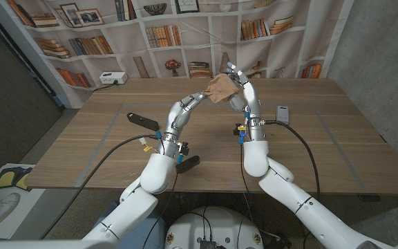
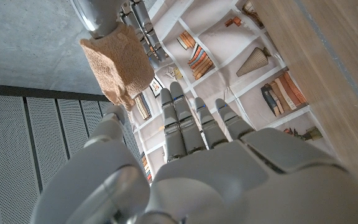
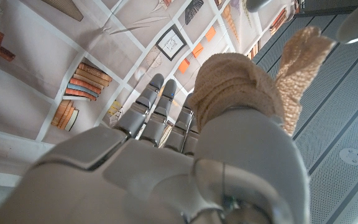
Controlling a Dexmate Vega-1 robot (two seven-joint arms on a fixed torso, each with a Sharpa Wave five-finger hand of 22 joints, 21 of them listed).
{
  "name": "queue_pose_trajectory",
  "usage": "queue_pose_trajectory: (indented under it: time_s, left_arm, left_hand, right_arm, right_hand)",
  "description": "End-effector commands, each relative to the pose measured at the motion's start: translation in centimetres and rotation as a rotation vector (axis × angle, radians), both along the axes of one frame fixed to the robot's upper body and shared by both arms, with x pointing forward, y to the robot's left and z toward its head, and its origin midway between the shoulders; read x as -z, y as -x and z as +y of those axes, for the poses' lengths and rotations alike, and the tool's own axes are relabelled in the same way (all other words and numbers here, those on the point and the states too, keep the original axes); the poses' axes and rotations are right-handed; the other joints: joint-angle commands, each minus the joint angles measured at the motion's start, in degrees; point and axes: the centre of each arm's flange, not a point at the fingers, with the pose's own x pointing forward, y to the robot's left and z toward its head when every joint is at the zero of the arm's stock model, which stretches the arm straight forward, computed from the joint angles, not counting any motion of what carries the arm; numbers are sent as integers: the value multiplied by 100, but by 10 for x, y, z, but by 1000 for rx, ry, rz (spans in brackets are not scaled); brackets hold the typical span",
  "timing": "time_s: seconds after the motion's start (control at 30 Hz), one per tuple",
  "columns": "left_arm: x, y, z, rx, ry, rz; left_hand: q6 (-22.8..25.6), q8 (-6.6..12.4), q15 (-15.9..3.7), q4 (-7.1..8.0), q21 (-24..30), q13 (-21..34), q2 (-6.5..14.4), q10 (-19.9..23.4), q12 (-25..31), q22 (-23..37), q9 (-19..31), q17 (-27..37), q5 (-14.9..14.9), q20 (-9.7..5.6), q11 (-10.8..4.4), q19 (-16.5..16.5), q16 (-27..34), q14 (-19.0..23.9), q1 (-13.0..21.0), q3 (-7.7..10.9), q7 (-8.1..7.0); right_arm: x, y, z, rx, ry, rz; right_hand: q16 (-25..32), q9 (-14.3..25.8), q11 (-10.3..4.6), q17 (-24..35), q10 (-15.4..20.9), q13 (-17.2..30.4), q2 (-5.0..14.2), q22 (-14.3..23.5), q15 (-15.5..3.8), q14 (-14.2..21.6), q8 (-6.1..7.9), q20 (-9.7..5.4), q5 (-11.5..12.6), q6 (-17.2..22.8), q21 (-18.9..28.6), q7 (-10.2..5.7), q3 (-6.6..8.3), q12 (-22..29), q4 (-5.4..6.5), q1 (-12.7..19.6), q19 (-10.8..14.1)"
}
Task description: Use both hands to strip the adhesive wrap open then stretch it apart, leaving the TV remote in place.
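Both hands are raised above the far middle of the wooden table (image 1: 81, 149). The right hand (image 1: 244, 93) grips a tan wad of adhesive wrap (image 1: 222, 88), held up in the air off the table; in the right wrist view the wrap (image 3: 241, 87) bunches over the thumb side of that hand (image 3: 166, 155), with a loose tail sticking out. The left hand (image 1: 185, 111) reaches toward the wrap, fingertips right at its left edge; cannot tell if it is pinching it. In the left wrist view the left hand (image 2: 197, 149) has its fingers straight and together, the wrap (image 2: 118, 62) just beyond them. TV remote (image 1: 143, 120) lies on the table's left part, well apart from the hands. A small grey device (image 1: 282, 113) lies on the right, and a white box (image 1: 112, 78) sits at the far left edge.
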Motion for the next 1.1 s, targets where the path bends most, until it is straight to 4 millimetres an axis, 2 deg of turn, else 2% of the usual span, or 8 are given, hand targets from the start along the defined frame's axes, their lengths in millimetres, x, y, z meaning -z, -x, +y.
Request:
queue_pose_trajectory:
  time_s: [0.03, 0.13, 0.33, 0.67, 0.73, 0.8, 0.87, 1.1]
  left_arm:
    - [-2, 6, -8, 25, -6, -21]
    - [-1, 8, -10, 33, -4, -24]
    - [0, 8, -13, 60, 6, -14]
    - [4, 10, -13, 40, 9, -4]
    - [4, 11, -13, 35, 20, -7]
    - [4, 11, -12, 26, 26, -9]
    - [4, 11, -12, 31, 38, -2]
    - [7, 9, -12, 43, 80, 10]
  left_hand:
    - [130, 32, -25, -25, -17, 50, -62, 142, 70, 8, 27, 32, -20, -26, -59, 2, 58, 96, 69, -34, -40]
    - [246, 71, -27, -20, -20, 93, -116, 260, 115, 7, 37, 39, -18, -9, -123, 0, 79, 152, 95, -78, -42]
    - [292, 84, -52, -25, -23, 139, -133, 288, 130, 7, 48, 44, -10, 44, -138, -7, 89, 186, 157, -96, -60]
    - [260, 67, -83, -85, -13, 258, -9, 275, 146, 8, 68, 48, 32, 103, -196, 21, 82, 185, 539, -8, -122]
    - [272, 71, -93, -91, -5, 295, 42, 303, 163, 9, 74, 50, 41, 149, -246, 45, 83, 190, 668, 23, -137]
    - [369, 113, -161, -101, 10, 380, 156, 389, 210, 13, 90, 57, 46, 182, -343, 94, 125, 291, 945, 79, -227]
    - [388, 124, -164, -101, 11, 422, 203, 403, 221, 14, 99, 59, 45, 197, -409, 106, 136, 319, 1071, 97, -273]
    - [455, 230, -295, -71, 53, 608, 358, 477, 264, 24, 208, 97, 18, 294, -498, 245, 246, 531, 1509, 85, -423]
  right_arm:
    - [2, -3, 3, 9, 5, 7]
    - [2, -4, 2, 15, 4, 11]
    - [4, -5, 2, 28, 8, 8]
    - [6, -2, 5, 38, 18, -8]
    - [7, -2, 6, 38, 17, -8]
    - [7, -2, 6, 38, 21, -9]
    - [8, -2, 6, 41, 25, -10]
    - [12, -1, 8, 48, 35, -13]
  right_hand:
    - [-27, 4, -5, 21, -9, 1, 20, 10, -956, -53, 3, 4, -11, -36, -13, 16, -6, -32, -13, -33, -52]
    - [-22, 4, 5, 24, -8, -3, 28, 10, -964, -64, 5, 6, -9, -40, -16, 20, -2, -49, -25, -24, -53]
    - [-21, 4, 6, 21, -8, -9, 31, 11, -966, -85, 7, 18, -9, -48, -25, 28, 2, -76, -46, -11, -63]
    - [-28, 5, 9, 24, -3, -12, 41, 13, -962, -173, 13, 16, -9, -64, -39, 18, 16, -129, -100, 33, -73]
    - [-26, 6, 3, 26, -7, -11, 45, 13, -960, -180, 14, 8, -10, -64, -44, 10, 16, -137, -102, 33, -83]
    - [-24, 6, 5, 28, -4, -9, 48, 13, -960, -189, 15, 9, -10, -67, -46, 9, 15, -143, -105, 33, -84]
    - [-27, 6, 1, 28, -8, -6, 50, 13, -958, -209, 17, 0, -11, -66, -51, 6, 15, -153, -109, 32, -93]
    - [-26, 7, 12, 25, 11, 1, 43, 14, -969, -249, 22, -4, -13, -69, -63, -2, 21, -176, -150, 66, -108]
